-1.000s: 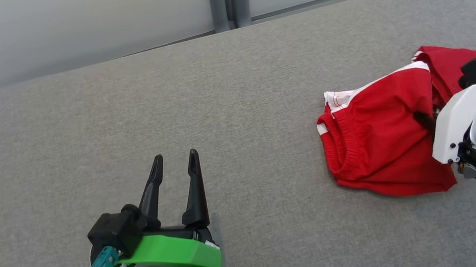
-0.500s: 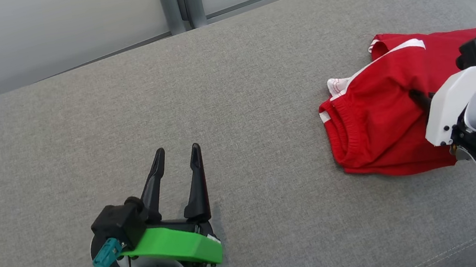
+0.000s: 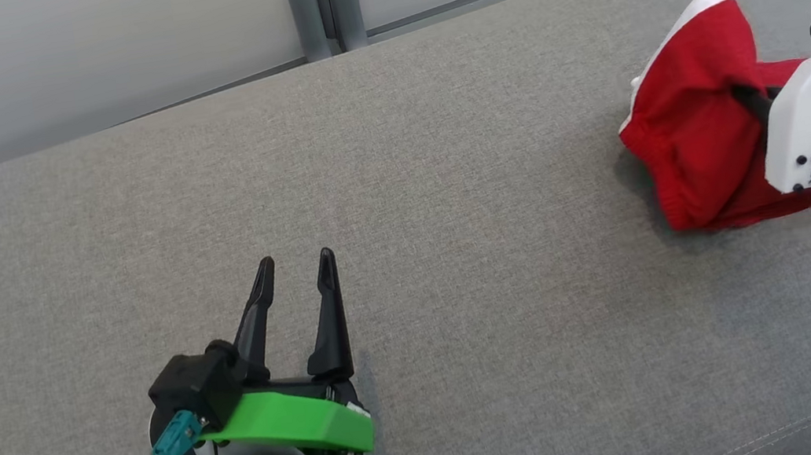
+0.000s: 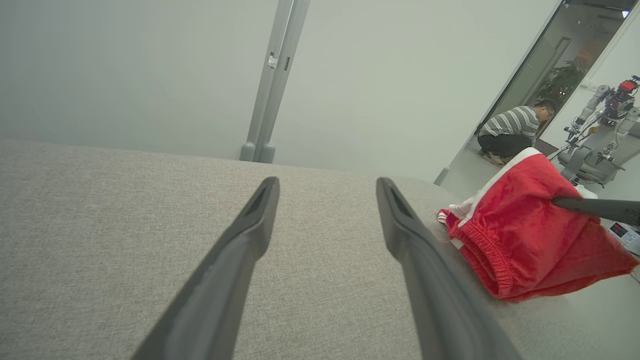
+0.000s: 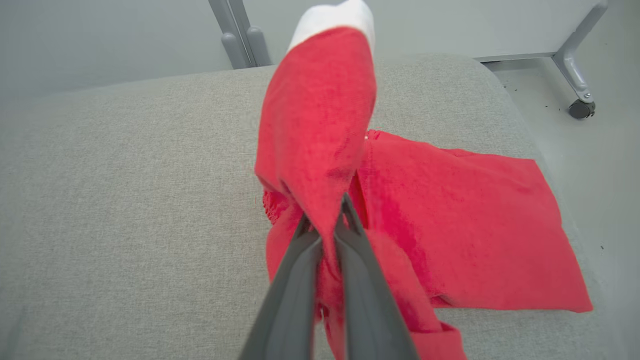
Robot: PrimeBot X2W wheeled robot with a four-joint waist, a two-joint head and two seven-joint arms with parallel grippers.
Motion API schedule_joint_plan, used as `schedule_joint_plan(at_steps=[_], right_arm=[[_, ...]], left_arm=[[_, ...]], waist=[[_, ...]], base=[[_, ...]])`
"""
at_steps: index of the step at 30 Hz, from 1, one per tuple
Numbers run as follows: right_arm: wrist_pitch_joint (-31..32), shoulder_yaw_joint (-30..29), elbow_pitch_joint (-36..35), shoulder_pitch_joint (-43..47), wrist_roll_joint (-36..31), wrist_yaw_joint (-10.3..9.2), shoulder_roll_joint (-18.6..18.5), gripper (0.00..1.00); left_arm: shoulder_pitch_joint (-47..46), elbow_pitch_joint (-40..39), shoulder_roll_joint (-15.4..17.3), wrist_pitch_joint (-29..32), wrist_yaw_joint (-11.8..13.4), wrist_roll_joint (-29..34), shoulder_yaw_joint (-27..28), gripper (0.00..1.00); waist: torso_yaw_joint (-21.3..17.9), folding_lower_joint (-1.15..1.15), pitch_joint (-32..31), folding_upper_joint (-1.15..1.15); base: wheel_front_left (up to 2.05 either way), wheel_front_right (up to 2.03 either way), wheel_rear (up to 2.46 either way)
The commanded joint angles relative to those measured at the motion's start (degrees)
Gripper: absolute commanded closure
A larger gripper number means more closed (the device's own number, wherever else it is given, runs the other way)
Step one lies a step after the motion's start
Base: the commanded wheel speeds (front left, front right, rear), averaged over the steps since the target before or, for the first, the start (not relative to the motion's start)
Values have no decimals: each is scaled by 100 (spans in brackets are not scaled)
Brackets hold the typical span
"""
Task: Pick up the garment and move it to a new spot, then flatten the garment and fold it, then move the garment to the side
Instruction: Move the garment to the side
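The red garment point(image 3: 695, 139) is seen at the counter's point(image 3: 402, 204) far right corner, close to the right edge. A fold of its cloth is pinched between the nearly closed fingers of the right tool point(image 5: 325, 212), and from that grip a bunched part stands up off the surface, its white-trimmed hem at the top. The rest of the garment is spread flat on the grey fabric surface beside the right edge, and the ribbed elastic waistband is turned toward the middle of the counter.

The left tool point(image 3: 294, 271) is held over the near left part of the counter, well apart from the garment. Its two dark fingers are spread wide and nothing is held between them. Bare grey surface is seen between the two tools.

Beyond the far edge a pale wall with a grey double post point(image 3: 326, 0) is seen. Past the right edge, in the left wrist view, a crouching person in a striped top point(image 4: 515, 127) and another robot point(image 4: 610, 105) are visible on the floor.
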Motion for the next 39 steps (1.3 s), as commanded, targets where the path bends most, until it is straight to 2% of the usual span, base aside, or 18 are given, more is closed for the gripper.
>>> schedule_joint_plan(at_steps=[1, 7, 15, 24, 28, 36, 38, 39], right_arm=[[38, -1, -36, -107, -103, 0, -127, 100], [49, -79, 109, -255, -302, 0, -390, 100], [-507, -187, 880, -357, -839, 0, -801, 100], [-1404, -640, 2142, -656, -1512, 0, -896, 100], [-1659, -645, 2595, -841, -1843, -1, -986, 100], [-2212, -1082, 3359, -1078, -2398, -1, -1054, 100], [-2271, -1254, 3562, -1124, -2516, -1, -1014, 51], [-2325, -1307, 3620, -1147, -2587, -1, -985, 0]], left_arm=[[22, -19, 44, -23, 41, -30, 16, 0], [-38, -35, 63, -4, 44, -9, -4, 0], [-189, -85, 99, 66, 52, 48, -43, 0], [-360, -195, 188, 190, 80, 160, -112, 0], [-427, -264, 218, 247, 114, 201, -123, 0], [-501, -379, 257, 322, 189, 271, -160, 0], [-507, -394, 270, 327, 193, 279, -164, 0], [-514, -402, 271, 329, 199, 283, -168, 0]], waist=[[8, 0, 22, 35], [64, 0, 107, 35], [303, 0, 343, 35], [642, 0, 696, 35], [743, 0, 873, 35], [881, 0, 1132, 35], [888, 0, 1157, 35], [889, 0, 1167, 35]], base=[[0, 0, 0], [0, 0, 0], [0, 0, 0], [0, 0, 0], [0, 0, 0], [0, 0, 0], [0, 0, 0], [0, 0, 0]])
